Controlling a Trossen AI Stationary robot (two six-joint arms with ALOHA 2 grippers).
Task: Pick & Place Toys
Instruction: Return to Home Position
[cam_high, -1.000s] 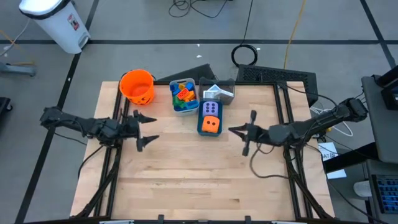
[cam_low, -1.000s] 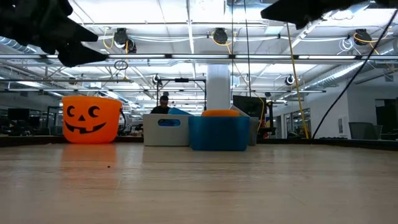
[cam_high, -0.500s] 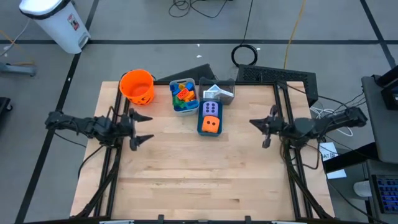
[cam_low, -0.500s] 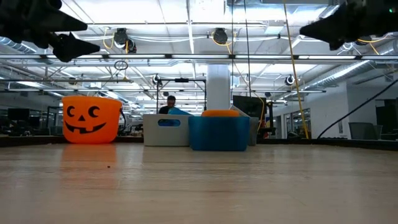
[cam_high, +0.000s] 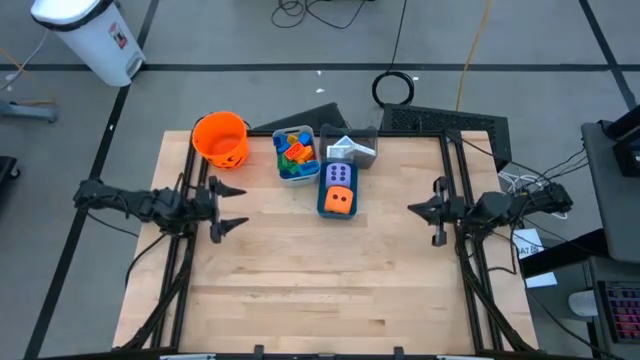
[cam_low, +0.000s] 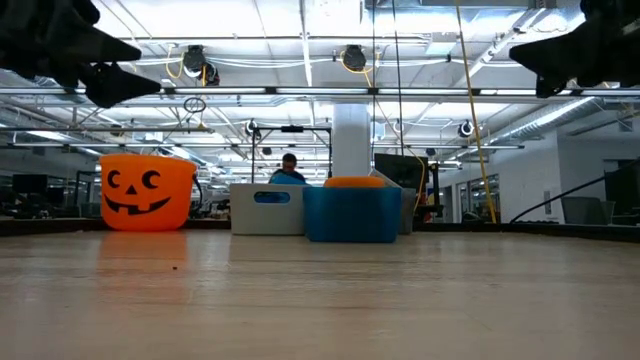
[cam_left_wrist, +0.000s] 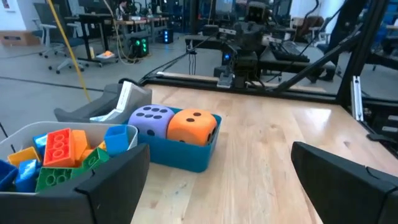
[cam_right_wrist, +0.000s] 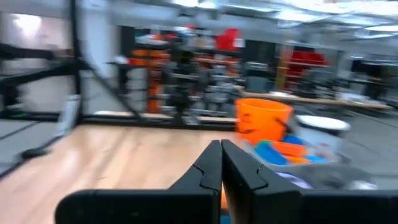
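The toys lie in bins at the table's far middle. Multicoloured blocks (cam_high: 294, 153) fill a grey bin (cam_left_wrist: 37, 199). A purple die (cam_high: 338, 176) and an orange dotted die (cam_high: 340, 200) sit in a blue bin (cam_high: 322, 205). Picture cards (cam_high: 350, 148) lie in another grey bin. My left gripper (cam_high: 238, 206) hovers open over the table's left part, pointing level at the bins, and it shows in its wrist view (cam_left_wrist: 221, 152). My right gripper (cam_high: 412, 210) hangs shut over the right part, its shut fingertips (cam_right_wrist: 221, 163) pointing toward the bins.
An orange pumpkin-face bucket (cam_high: 220, 138) stands at the far left of the bins, and it also shows in the low view (cam_low: 148, 190). Bare wood stretches between the two grippers and toward the near edge. Beyond the table, a person (cam_low: 288, 170) is in the room.
My right gripper has drawn back toward the table's right edge, away from the blue bin, and sunk a little. It has stayed shut.
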